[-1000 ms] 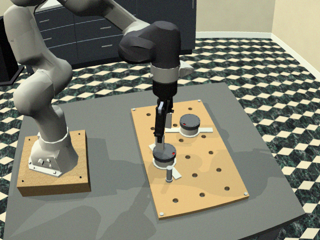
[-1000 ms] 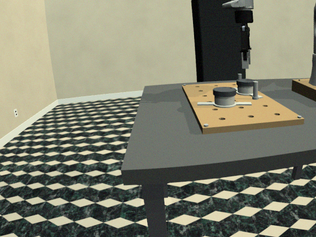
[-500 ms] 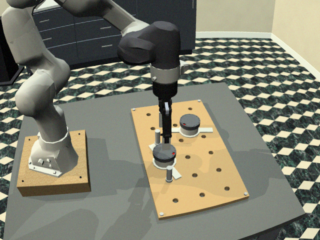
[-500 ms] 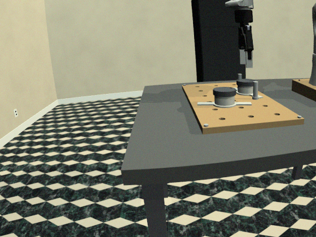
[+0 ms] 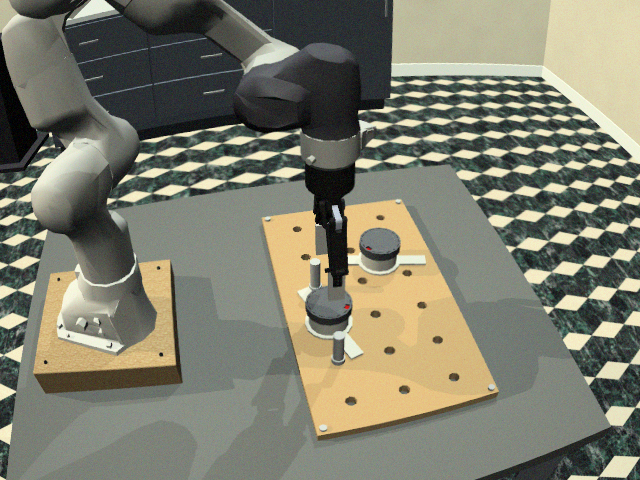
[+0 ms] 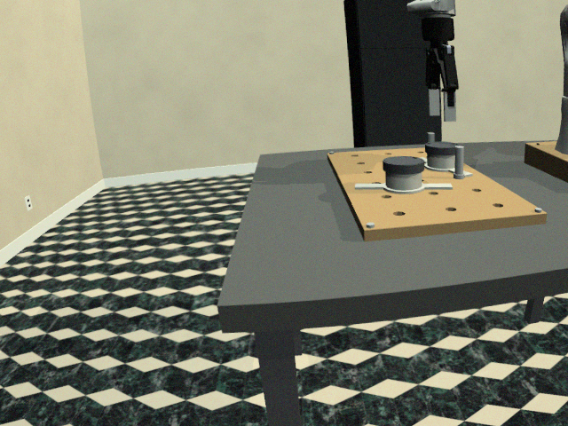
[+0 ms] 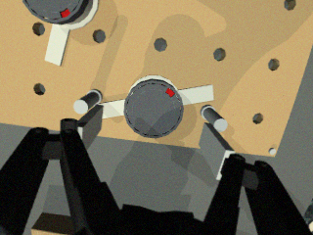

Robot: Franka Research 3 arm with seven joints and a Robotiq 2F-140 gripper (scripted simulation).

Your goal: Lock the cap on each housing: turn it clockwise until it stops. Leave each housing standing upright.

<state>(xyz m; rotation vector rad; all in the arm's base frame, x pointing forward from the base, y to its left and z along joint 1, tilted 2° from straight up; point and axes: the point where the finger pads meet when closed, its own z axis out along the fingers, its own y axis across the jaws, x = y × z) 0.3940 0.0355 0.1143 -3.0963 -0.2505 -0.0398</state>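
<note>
Fingers of the gripper (image 5: 328,273) (image 6: 441,116) (image 7: 154,119) stand apart with nothing between them; the exterior view shows them above the caps, a gap the top view hides. The wrist and top views show a red mark on each cap, which the exterior view does not. In the top view, one dark round cap (image 5: 323,305) (image 6: 440,147) (image 7: 154,109) sits at near left on its upright housing (image 5: 328,326) (image 6: 441,160), between two pegs (image 5: 338,347) (image 6: 459,161) (image 7: 215,118); the other cap (image 5: 379,241) (image 6: 403,163) (image 7: 54,7) sits at far right on its upright pale housing (image 5: 378,262) (image 6: 403,181). Both housings stand on the wooden board (image 5: 413,361) (image 6: 504,201) (image 7: 122,64).

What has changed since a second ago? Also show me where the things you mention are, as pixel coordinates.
The robot's jaws (image 5: 329,268) (image 6: 442,116) have turned about the upright axis, so in the outside view they no longer line up one behind the other. Nothing was taken hold of or let go. Both capped housings (image 5: 328,326) (image 5: 378,261) (image 6: 403,180) (image 6: 441,160) and the pegboard (image 5: 429,361) (image 6: 458,220) (image 7: 191,17) look unmoved.
</note>
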